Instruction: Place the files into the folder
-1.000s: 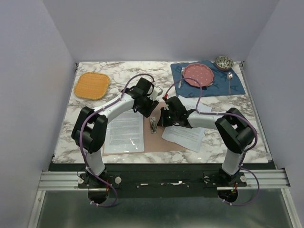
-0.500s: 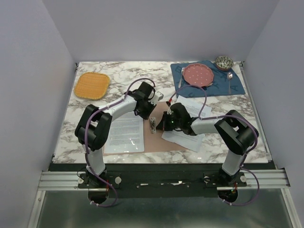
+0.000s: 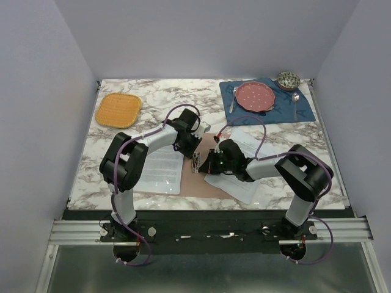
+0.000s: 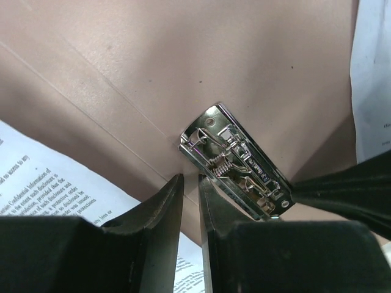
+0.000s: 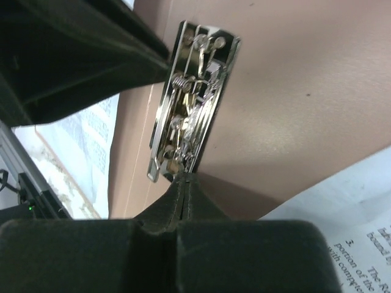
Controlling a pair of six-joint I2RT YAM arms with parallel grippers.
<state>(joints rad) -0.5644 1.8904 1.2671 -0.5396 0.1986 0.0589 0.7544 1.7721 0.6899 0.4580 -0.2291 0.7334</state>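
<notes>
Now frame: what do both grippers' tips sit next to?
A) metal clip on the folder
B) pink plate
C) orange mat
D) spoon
A: in each wrist view the metal clip on the folder lies right beside the tips of the left gripper and the right gripper.

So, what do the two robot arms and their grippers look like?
Both arms look alike: the left arm and the right arm have white tubular links between bulky black joints, and a thin purple cable loops loosely along each. The left gripper and the right gripper have plain matte black fingers tapering to narrow tips. No markings are visible.
</notes>
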